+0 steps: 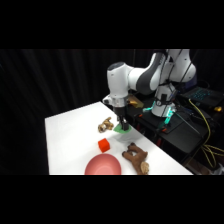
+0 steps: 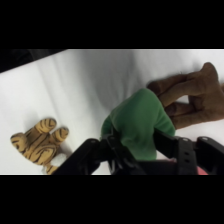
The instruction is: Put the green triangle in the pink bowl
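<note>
The green triangle [image 2: 140, 117] is a soft green cloth-like piece that fills the gap between my fingers in the wrist view. My gripper [image 2: 141, 146] is half open around it, with a black finger [image 2: 111, 145] at each side. From the side, the gripper [image 1: 121, 125] points straight down near the table's far right edge. The green triangle [image 1: 121, 129] shows just under its tips, well above the table. The pink bowl [image 1: 103, 165] stands at the table's near edge, cut off by the picture's bottom. A bit of it shows at the bottom right of the wrist view.
A red-orange block [image 1: 104, 145] lies between the gripper and the bowl. A brown plush toy [image 1: 136, 157] [image 2: 195, 97] lies right of the bowl. A small striped tiger toy [image 1: 105, 124] [image 2: 40, 142] sits just left of the gripper. Cables and equipment [image 1: 200, 120] crowd the right side.
</note>
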Controlling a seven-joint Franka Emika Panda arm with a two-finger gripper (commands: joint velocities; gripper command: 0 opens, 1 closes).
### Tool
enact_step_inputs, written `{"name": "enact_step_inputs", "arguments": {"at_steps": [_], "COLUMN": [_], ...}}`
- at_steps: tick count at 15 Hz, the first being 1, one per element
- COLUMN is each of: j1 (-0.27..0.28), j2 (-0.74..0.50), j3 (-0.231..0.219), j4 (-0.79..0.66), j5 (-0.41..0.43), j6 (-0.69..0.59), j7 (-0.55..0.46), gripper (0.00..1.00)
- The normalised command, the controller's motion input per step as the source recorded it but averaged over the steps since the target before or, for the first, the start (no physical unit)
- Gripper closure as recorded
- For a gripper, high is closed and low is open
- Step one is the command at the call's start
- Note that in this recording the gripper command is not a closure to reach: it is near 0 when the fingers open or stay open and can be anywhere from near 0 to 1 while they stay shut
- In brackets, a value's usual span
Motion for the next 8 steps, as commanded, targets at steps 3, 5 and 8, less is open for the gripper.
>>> {"name": "enact_step_inputs", "arguments": {"at_steps": [3, 5, 8], "j1": [0.046, 0.055, 0.078], "j2": [0.11, 0.41, 0.55], "j3": [0.046, 0.045, 0.027], "j4": [0.5, 0.65, 0.76], "j5": [-0.255, -0.193, -0.155], "j6": [-0.43, -0.31, -0.29], "j7": [0.0, -0.1, -0.17], "gripper": [1.0, 1.0, 1.0]}}
